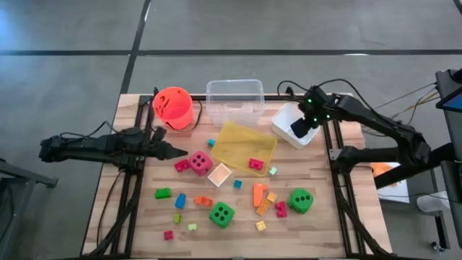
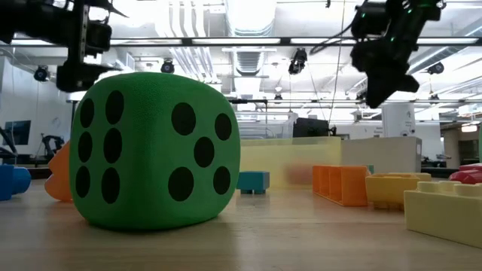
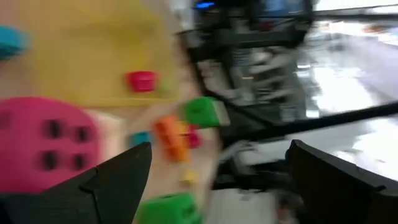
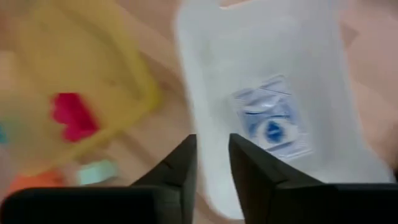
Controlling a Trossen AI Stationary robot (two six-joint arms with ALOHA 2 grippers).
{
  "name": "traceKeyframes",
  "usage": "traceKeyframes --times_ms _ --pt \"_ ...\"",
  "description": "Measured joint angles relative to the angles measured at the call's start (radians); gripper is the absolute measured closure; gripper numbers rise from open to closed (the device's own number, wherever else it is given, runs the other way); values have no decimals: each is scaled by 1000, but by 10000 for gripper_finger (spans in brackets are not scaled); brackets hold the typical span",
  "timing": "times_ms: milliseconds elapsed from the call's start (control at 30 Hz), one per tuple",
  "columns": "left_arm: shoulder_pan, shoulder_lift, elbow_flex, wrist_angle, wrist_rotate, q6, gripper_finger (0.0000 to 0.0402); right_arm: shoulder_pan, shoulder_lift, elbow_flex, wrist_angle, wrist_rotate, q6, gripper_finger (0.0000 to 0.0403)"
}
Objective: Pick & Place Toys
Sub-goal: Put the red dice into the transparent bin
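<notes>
The right gripper [image 1: 299, 130] hangs above the white plastic tray [image 1: 284, 120] near the far right corner of the wooden surface [image 1: 130, 217], its jaws drawn almost together with a narrow gap and nothing between them; the wrist view shows a blue-printed label on the tray's floor. The left gripper [image 1: 175, 153] hangs well above the left side of the surface, jaws spread and empty, its tips above and near the pink dotted die [image 1: 201, 162].

Risks, as I judge them: the pink die is touching a small red block [image 1: 182, 165] and a pale square piece [image 1: 219, 174], so a close on it could shove those neighbours or pinch a corner and let the die roll away. The translucent yellow plastic tray [image 1: 238, 137] lies tilted just beyond, and a sweeping left arm could knock it. The right arm, dropping further, could strike the white tray's rim and slide it toward the edge.

Count from the high view: two green dotted dice [image 1: 222, 214] [image 1: 301, 200], one pink die, and roughly sixteen small bright blocks scattered over the near half, some too small to be sure of. One red block [image 1: 255, 164] lies in the yellow tray. There are three trays (clear [image 1: 234, 90], yellow, white) and one orange bucket [image 1: 172, 107] at the far edge.
</notes>
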Motion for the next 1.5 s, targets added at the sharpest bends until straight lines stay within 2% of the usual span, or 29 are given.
traceKeyframes --times_ms 233,367,433,567,700,933,1100,1167,1433,1500 --pt "0 191 179 -313 -45 117 32 86 -108 0 29 -2 109 384" --pt "5 316 266 -379 -53 210 32 123 -154 0 100 -2 156 394" --pt "8 366 293 -375 -90 249 32 135 -167 0 137 0 167 394" --pt "21 436 312 -376 -161 241 32 154 -178 0 186 6 172 394" --pt "26 471 306 -359 -167 170 32 174 -174 0 208 6 197 394" --pt "28 495 305 -335 -103 190 31 232 -170 0 212 7 214 394" --pt "29 495 305 -264 -79 323 23 275 -170 0 214 29 220 394" --pt "29 499 309 -235 -60 324 16 289 -170 0 214 54 219 394" --pt "36 499 304 -231 -68 49 9 331 -169 0 243 91 205 394" --pt "36 499 304 -231 -71 38 9 346 -169 0 259 89 191 394"
